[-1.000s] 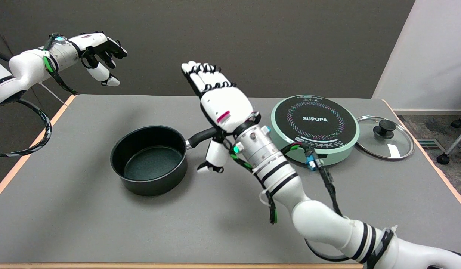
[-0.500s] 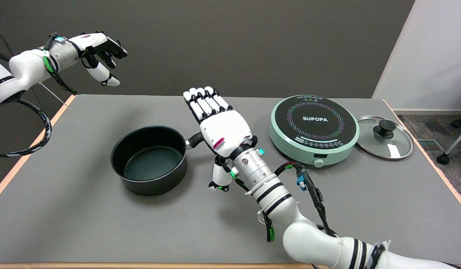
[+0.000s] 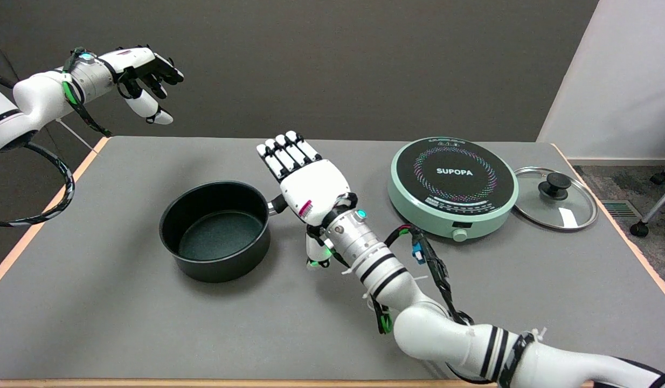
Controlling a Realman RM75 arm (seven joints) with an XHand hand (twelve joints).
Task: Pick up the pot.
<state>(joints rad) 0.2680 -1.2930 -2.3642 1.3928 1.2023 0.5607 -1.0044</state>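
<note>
A black pot stands upright and empty on the grey table, left of centre. Its black handle points right and is mostly hidden under my right hand. That hand hovers over the handle, back facing up, fingers straight and extended toward the far side, thumb hanging down on the near side of the handle. Nothing is gripped. I cannot tell whether the palm touches the handle.
A mint-green induction cooker labelled SUPOPA sits at the right, with a glass lid beside it near the table's right edge. The idle left hand hangs in the air at upper left. Cables trail from my right forearm.
My right hand has come down and drawn back toward the near left, settling over the pot's handle and covering more of it. Its fingers stay straight. The pot has not moved.
</note>
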